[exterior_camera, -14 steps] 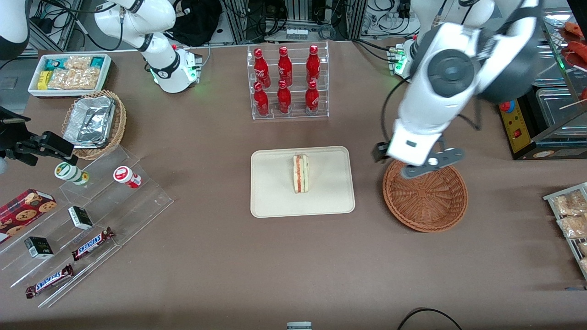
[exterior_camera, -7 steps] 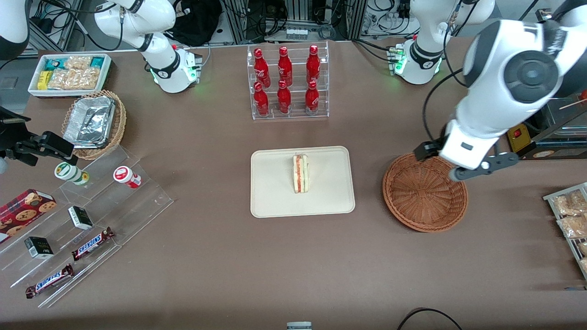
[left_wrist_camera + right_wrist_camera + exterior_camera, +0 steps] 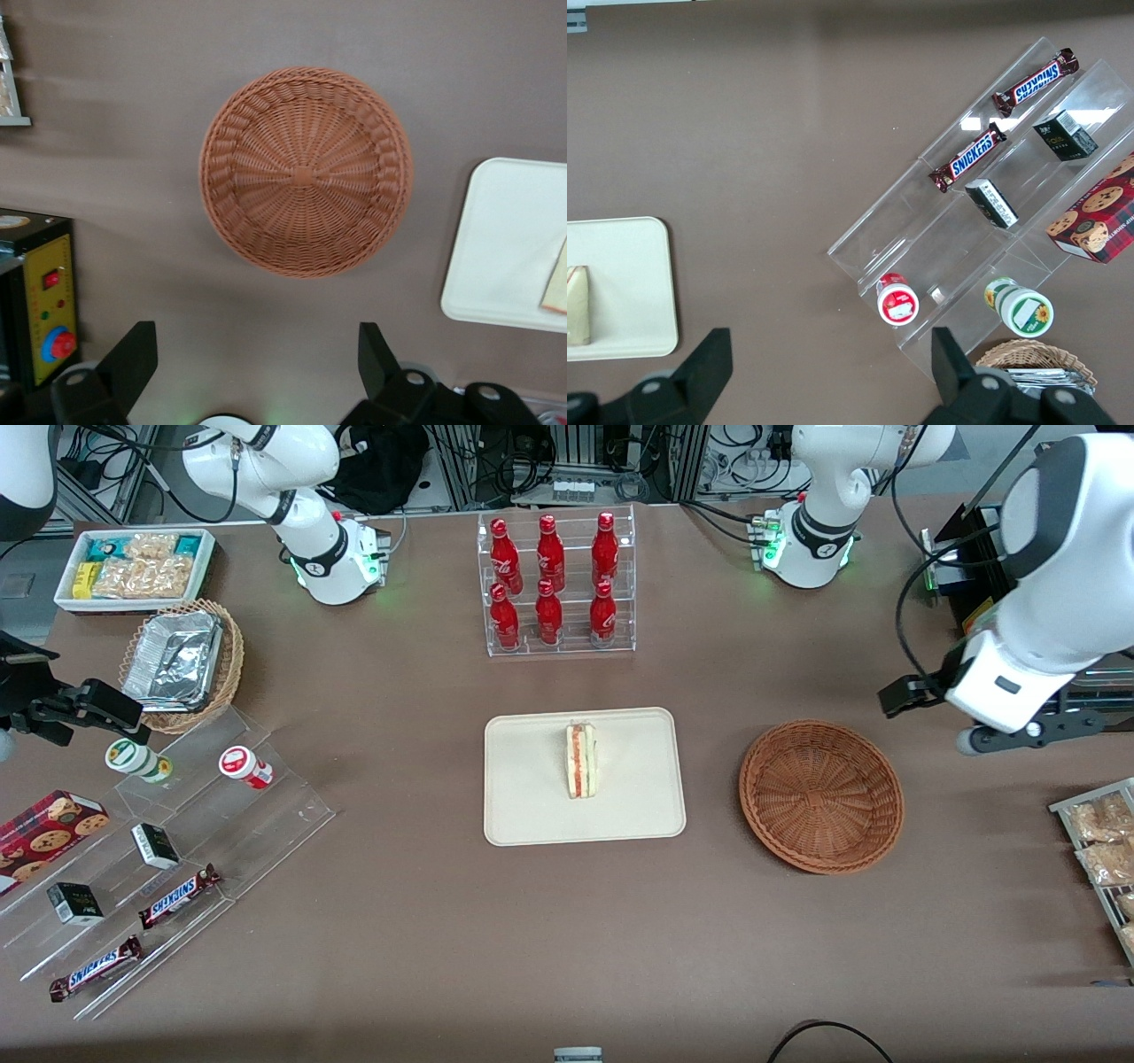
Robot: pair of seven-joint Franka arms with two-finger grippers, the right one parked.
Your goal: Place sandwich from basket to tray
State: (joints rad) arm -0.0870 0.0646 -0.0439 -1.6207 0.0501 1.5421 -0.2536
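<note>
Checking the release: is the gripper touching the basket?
Apart. The left wrist view shows the open gripper with bare table between it and the basket; it hangs toward the working arm's end.

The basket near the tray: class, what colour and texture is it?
Reddish-brown woven wicker basket, clearest in the left wrist view; the gripper hangs open off to its side.

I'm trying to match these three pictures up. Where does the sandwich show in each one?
Front view: the sandwich stands on the cream tray.
Left wrist view: only its corner shows, cut by the frame; the open gripper hangs above the table.
Right wrist view: part of it at the frame's edge.
Shared landmark: the tray.
</note>
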